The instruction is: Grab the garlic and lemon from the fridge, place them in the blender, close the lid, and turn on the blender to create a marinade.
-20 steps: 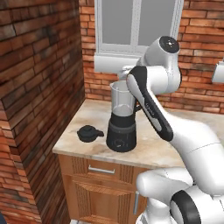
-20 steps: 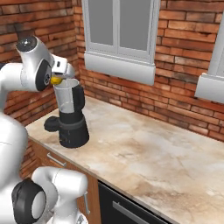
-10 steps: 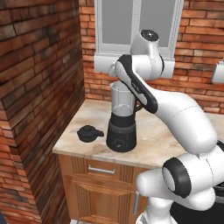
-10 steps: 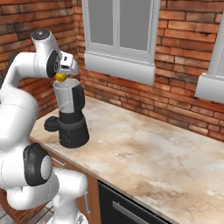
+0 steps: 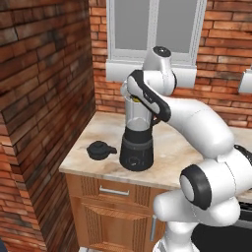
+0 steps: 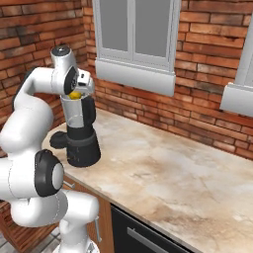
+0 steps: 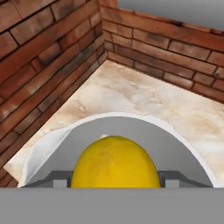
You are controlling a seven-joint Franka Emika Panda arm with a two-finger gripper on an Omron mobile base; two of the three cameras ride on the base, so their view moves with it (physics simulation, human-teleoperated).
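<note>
While the gripper (image 6: 75, 95) holds the lemon (image 7: 114, 162) tight between its fingers just over the blender (image 5: 138, 133) jar's open mouth, it should line up with the middle, then let go gently. The black lid (image 5: 100, 150) waits on the counter (image 6: 163, 168) beside the blender.

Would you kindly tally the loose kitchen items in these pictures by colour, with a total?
Yellow: 1, the lemon held in the gripper above the jar mouth.
Black: 1, the lid lying on the counter.
Black and clear: 1, the blender.
Total: 3
</note>
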